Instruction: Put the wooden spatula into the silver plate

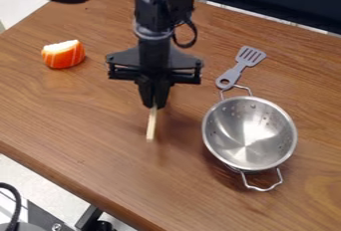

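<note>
Colander (223, 136) at 4 o'clock from the jaws, which look pinched on the wooden spatula (152, 125) hanging at their 6 o'clock, so pickup seems done, with carry over and release into colander left.

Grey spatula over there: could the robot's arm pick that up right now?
Probably not: its fingers seem busy holding the wooden spatula, though nothing stands between them and the grey spatula.

The claw (154, 104) hides the upper end of the wooden spatula (151, 127); the top edge crops the arm (154, 6).
</note>
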Motion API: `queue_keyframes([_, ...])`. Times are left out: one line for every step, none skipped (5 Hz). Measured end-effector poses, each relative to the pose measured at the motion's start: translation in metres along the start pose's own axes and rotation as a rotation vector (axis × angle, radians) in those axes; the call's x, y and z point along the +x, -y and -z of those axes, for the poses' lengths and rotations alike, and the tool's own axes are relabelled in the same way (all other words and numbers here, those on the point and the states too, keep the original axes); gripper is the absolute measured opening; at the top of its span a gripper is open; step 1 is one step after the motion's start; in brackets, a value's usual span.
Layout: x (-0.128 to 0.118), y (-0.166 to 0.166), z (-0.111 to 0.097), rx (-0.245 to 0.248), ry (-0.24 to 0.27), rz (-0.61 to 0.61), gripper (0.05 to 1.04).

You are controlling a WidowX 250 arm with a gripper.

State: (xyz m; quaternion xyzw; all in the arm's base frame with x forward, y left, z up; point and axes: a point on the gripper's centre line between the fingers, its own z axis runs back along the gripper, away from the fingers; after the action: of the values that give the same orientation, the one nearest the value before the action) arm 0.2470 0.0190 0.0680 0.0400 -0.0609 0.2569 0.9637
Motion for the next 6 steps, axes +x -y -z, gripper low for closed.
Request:
queue_keyframes([0.004, 0.005, -0.015, -0.029, 0.002, -0.025, 0.057])
queue_keyframes([-0.003, 0.018, -0.036, -0.056, -0.018, -0.033, 0.057])
queue_keyframes([-0.011, 0.041, -0.048, -0.078, -0.018, -0.029, 0.057])
queue_keyframes([-0.023, 0.061, -0.058, -0.113, -0.048, -0.008, 0.057])
queue_keyframes([-0.036, 0.077, -0.059, -0.121, -0.033, 0.011, 0.057])
queue_keyframes([-0.052, 0.085, -0.052, -0.118, -0.025, 0.051, 0.057])
